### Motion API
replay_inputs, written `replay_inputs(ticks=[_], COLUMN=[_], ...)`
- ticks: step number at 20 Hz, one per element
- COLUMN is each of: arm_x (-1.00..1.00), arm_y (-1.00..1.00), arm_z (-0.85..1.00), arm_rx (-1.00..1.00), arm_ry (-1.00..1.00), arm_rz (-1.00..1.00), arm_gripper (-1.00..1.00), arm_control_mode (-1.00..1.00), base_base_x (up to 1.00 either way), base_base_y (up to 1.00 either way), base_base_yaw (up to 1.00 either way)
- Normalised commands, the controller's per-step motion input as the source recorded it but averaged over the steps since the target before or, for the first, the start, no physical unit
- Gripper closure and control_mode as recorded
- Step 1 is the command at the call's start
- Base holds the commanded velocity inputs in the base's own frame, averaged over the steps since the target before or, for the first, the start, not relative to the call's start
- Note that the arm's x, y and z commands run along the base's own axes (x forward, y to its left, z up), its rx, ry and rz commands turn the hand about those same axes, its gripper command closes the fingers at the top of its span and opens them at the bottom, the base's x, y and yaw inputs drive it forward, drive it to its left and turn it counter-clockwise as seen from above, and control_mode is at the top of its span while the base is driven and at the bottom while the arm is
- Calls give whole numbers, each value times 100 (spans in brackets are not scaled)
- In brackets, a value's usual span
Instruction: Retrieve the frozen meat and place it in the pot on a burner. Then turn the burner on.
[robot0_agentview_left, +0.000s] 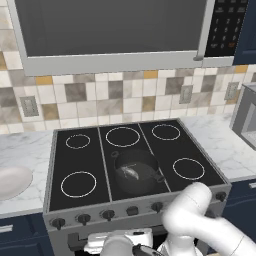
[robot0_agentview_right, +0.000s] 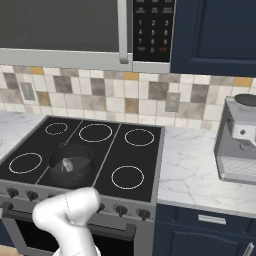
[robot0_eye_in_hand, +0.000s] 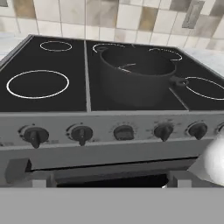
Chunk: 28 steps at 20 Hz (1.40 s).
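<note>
The dark grey pot (robot0_agentview_left: 150, 167) (robot0_agentview_right: 80, 167) stands on the stove's front middle burner. Inside it lies the frozen meat (robot0_agentview_left: 129, 173) (robot0_agentview_right: 67, 163), a small silvery fish-shaped piece. In the hand view the pot (robot0_eye_in_hand: 135, 78) rises behind the control panel, and its wall hides what is inside. My gripper (robot0_agentview_left: 120, 240) hangs low in front of the oven door, below the row of knobs (robot0_eye_in_hand: 124, 132) (robot0_agentview_left: 132, 210). It is open, holds nothing, and points at the stove front. The white arm (robot0_agentview_right: 67, 212) bends down in front of the panel.
A round white plate (robot0_agentview_left: 12, 181) sits on the marble counter left of the stove. A grey appliance (robot0_agentview_right: 237, 145) stands on the right counter. The microwave (robot0_agentview_left: 110, 30) hangs over the stove. Several white burner rings (robot0_agentview_left: 78, 184) mark the black cooktop.
</note>
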Motion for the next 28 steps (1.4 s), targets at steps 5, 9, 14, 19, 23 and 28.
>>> replay_inputs(ticks=[5,9,14,19,23,28], arm_x=[-1,24,26,40,43,33], arm_y=[-20,-20,0,0,8,21], arm_z=[-31,-45,-22,-6,-16,-21], arm_rx=[0,0,-1,-1,2,1], arm_ry=[-20,-23,-24,-4,0,-1], arm_rz=[6,8,15,8,6,1], arm_gripper=[-100,-100,-100,-100,-100,-100], arm_control_mode=[-100,-100,-100,-100,-100,-100], base_base_x=[0,0,0,0,0,0], base_base_y=[0,0,0,0,0,0], base_base_yaw=[0,0,0,0,0,0])
